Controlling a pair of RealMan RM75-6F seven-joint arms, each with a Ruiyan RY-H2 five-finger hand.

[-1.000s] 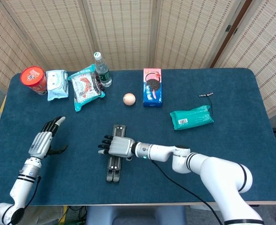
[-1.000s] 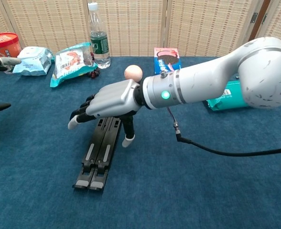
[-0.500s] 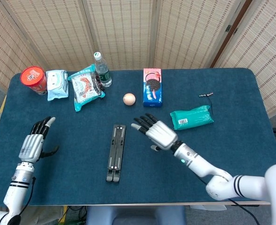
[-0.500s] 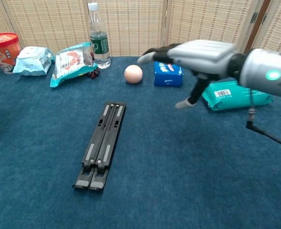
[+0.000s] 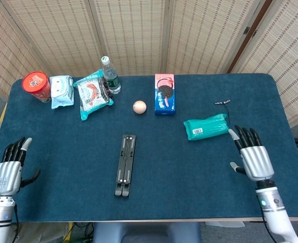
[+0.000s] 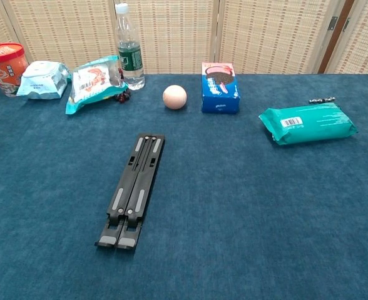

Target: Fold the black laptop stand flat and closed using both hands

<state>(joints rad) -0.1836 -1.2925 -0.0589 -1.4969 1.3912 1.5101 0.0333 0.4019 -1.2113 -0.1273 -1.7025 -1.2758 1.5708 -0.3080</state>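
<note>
Laptop stand [image 5: 124, 164] flat, closed mid desk [image 5: 63, 167]. Left hand [image 5: 7, 169] & right hand [image 5: 251, 159] spread, empty, well apart. Risk: needless re-touch could reopen it.

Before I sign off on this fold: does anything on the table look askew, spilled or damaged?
Nothing stands out. The laptop stand lies flat and closed on the cloth, its two bars tight together. Both hands, left and right, are open and clear of it. The snack packets, bottle and ball look undisturbed.
</note>
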